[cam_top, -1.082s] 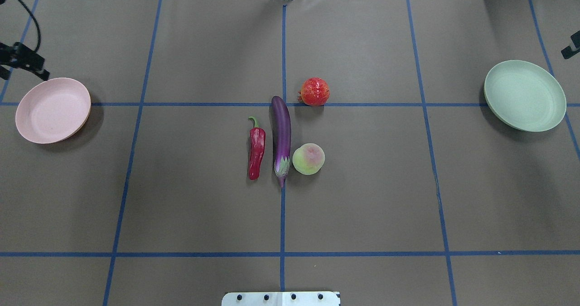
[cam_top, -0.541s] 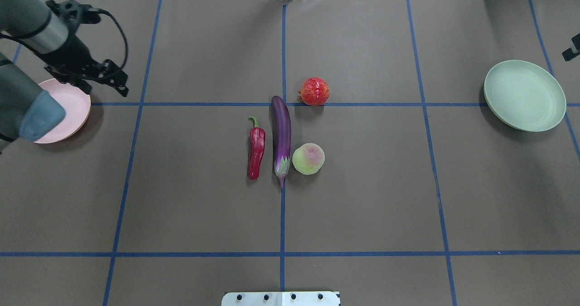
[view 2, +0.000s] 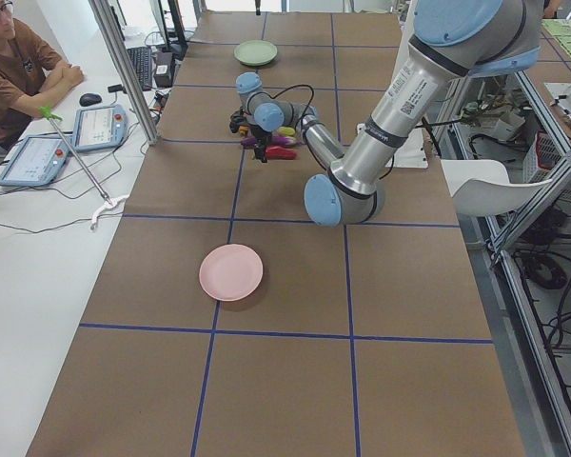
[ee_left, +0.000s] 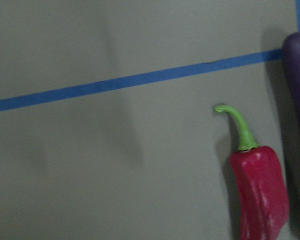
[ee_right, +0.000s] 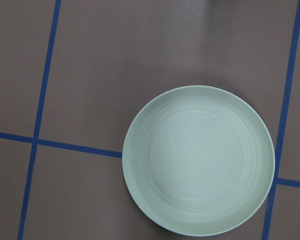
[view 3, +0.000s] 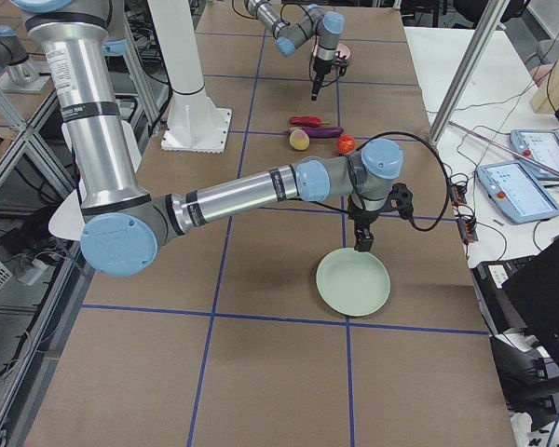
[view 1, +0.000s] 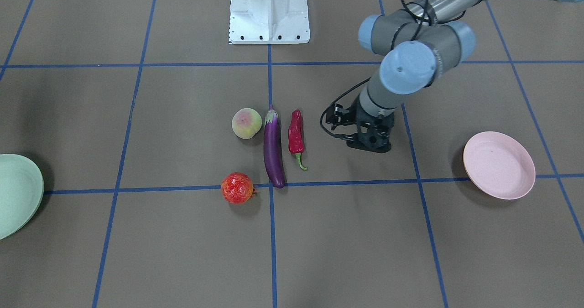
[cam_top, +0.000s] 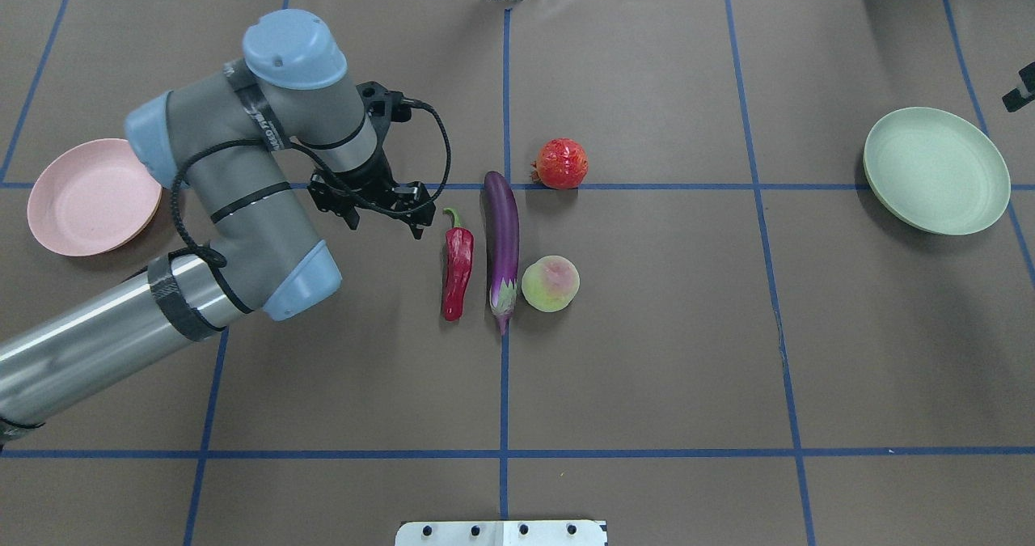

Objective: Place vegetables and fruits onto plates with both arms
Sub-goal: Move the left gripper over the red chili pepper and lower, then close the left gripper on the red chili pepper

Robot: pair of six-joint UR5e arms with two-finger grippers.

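Note:
The purple eggplant point(cam_top: 502, 239) lies mid-table. The red chili point(cam_top: 458, 271) lies just left of it and the peach point(cam_top: 551, 284) just right. The pomegranate-like fruit point(cam_top: 562, 163) sits behind them. My left gripper point(cam_top: 380, 214) hangs low just left of the chili's stem, apart from it; it looks open and empty. The left wrist view shows the chili point(ee_left: 260, 195) at lower right. The pink plate point(cam_top: 93, 198) is far left and the green plate point(cam_top: 936, 170) far right. My right gripper point(view 3: 361, 244) hovers by the green plate point(ee_right: 200, 160); it is empty, but I cannot tell whether it is open or closed.
The white base block point(cam_top: 501, 532) is at the near table edge. Blue tape lines grid the brown mat. An operator point(view 2: 19, 67) sits at a side desk with tablets beyond the table's far edge. The left arm's elbow point(cam_top: 242, 230) spans the left half.
My left arm has swung in from the left edge, past the pink plate, to just beside the chili. The fruits, vegetables, plates and right arm have not moved.

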